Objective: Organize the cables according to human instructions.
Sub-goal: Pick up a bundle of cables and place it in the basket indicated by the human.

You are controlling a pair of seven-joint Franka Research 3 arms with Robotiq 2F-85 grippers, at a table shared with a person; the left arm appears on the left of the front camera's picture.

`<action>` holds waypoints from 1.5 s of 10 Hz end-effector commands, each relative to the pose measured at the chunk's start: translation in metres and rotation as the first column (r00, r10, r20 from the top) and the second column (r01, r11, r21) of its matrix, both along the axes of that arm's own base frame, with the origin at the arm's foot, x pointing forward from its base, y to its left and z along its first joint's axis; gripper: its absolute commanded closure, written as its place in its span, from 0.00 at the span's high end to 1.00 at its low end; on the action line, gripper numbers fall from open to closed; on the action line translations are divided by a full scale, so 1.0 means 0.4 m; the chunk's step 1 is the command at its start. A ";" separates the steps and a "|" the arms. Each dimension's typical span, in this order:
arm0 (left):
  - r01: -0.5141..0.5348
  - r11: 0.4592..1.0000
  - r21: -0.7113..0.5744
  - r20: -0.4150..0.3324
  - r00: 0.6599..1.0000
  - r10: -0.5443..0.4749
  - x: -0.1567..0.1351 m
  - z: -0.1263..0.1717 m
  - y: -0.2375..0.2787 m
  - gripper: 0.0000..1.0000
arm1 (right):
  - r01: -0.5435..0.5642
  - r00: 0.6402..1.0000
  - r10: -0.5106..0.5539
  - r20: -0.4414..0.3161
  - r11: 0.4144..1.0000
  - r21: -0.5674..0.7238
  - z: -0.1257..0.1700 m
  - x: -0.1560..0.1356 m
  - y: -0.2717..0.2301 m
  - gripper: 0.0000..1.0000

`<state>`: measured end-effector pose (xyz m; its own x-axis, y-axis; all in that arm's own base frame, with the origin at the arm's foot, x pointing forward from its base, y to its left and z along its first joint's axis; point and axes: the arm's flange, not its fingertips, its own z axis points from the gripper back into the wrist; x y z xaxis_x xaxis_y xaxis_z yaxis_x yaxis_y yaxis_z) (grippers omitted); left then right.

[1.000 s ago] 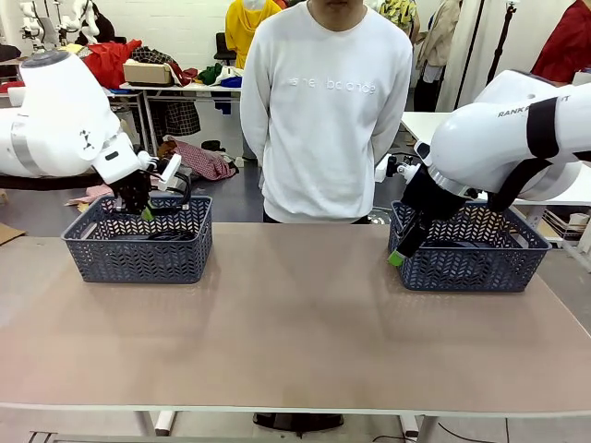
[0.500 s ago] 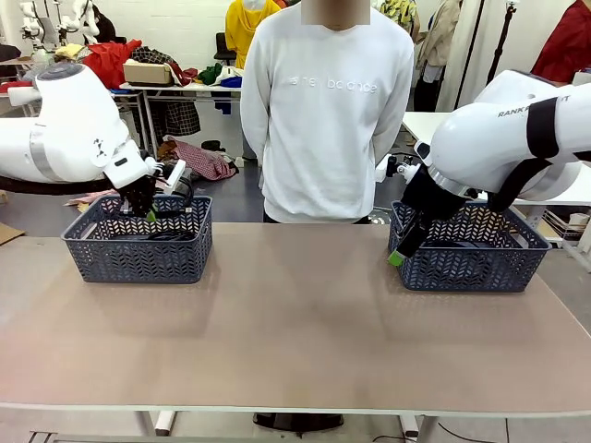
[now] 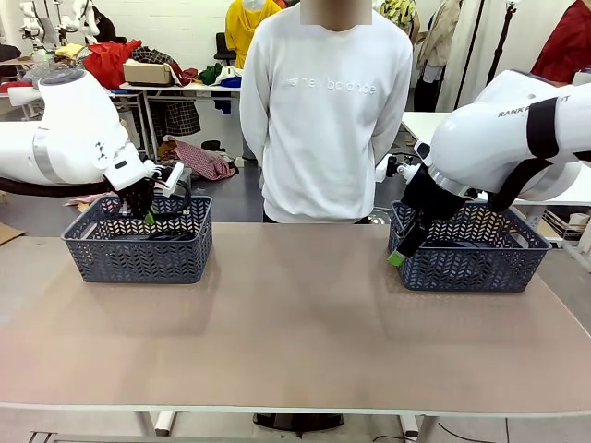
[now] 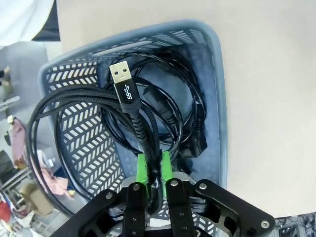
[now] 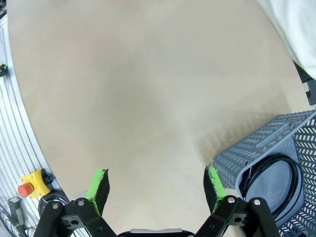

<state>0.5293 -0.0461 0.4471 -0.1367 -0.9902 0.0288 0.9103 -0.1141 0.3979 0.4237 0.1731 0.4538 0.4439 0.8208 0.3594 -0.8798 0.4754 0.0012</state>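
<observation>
Cable between left pincer pads

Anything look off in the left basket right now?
Nothing damaged or spilled. The left gripper is shut on a braided USB cable, its loops hanging over the left basket rim while other cables lie coiled inside.

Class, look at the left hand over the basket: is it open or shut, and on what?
Shut. In the left wrist view the left hand pinches a braided black cable between its green pads, above the basket.
</observation>
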 end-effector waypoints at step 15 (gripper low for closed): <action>-0.003 1.000 -0.015 -0.027 1.000 0.002 0.003 0.014 0.005 0.94 | 0.007 1.000 -0.007 0.000 1.000 0.002 0.000 -0.002 0.001 1.00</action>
